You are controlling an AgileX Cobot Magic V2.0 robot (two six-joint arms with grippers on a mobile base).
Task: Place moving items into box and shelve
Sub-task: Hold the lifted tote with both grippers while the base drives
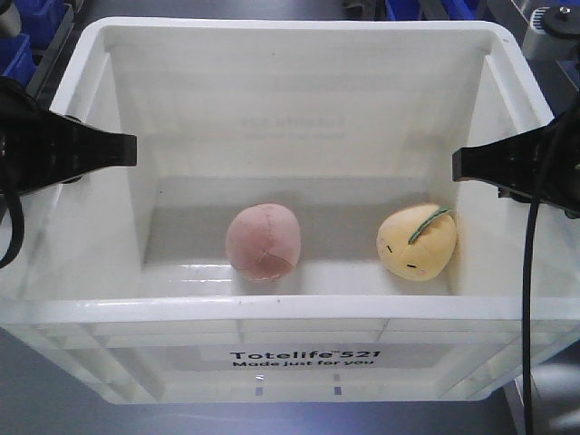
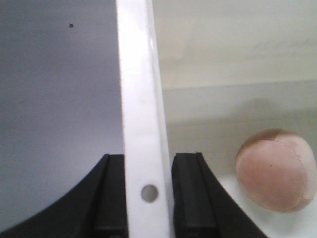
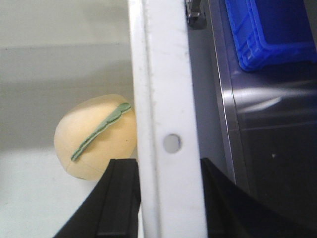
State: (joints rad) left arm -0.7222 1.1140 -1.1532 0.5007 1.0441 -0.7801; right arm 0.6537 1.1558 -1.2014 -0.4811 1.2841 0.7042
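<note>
Both toys sit in the box (image 1: pixel 290 313): pink ball (image 1: pixel 262 242) mid-floor, yellow fruit (image 1: pixel 417 242) near the right wall. The left gripper (image 2: pixel 148 163) and right gripper (image 3: pixel 169 166) are each clamped on a side rim. Packing looks done. Next up is a level, synced carry for shelving.

white crate (image 1: pixel 272 25) with black print, dusty-pink seamed ball (image 1: pixel 262 241), yellow fruit (image 1: pixel 417 245) green-striped

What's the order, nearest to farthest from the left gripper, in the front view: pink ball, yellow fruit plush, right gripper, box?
1. box: its left wall is clamped by the left gripper.
2. pink ball: on the box floor, left of centre.
3. yellow fruit plush: on the floor, right side.
4. right gripper: on the opposite wall.
</note>
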